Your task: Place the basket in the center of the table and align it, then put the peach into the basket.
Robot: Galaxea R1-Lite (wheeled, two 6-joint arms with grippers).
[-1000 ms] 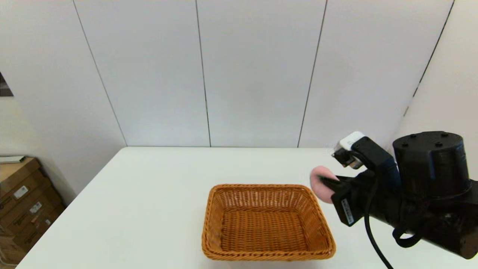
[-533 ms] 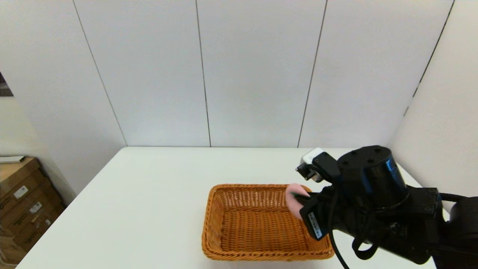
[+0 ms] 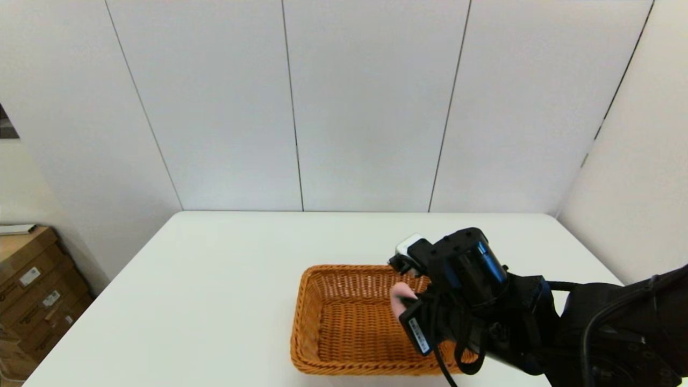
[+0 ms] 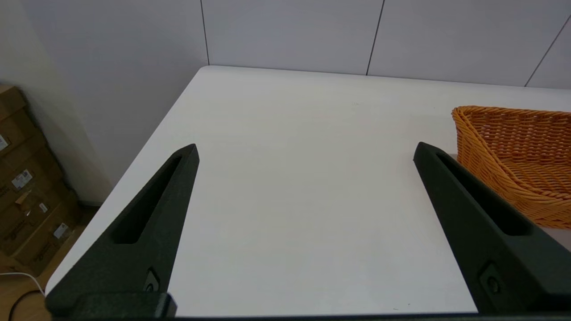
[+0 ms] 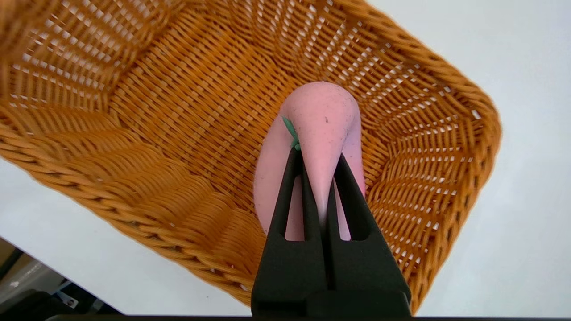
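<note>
The peach, matte pale pink with a small green stem mark, hung over the inside of the basket, pinched hard between the right gripper fingers. The orange-brown wicker basket sat on the smooth white table. A white label on the gripper body was unreadable. The left gripper hovered nearby, fingers spread wide apart, over bare table beside the basket.

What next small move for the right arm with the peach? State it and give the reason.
Probably lower a little, then open. The right tool is shut on the peach, which hangs inside the basket, over its woven floor near one side wall. It looks clear of the weave, so releasing low should keep it from bouncing. The left tool is open over bare table, beside the basket.
</note>
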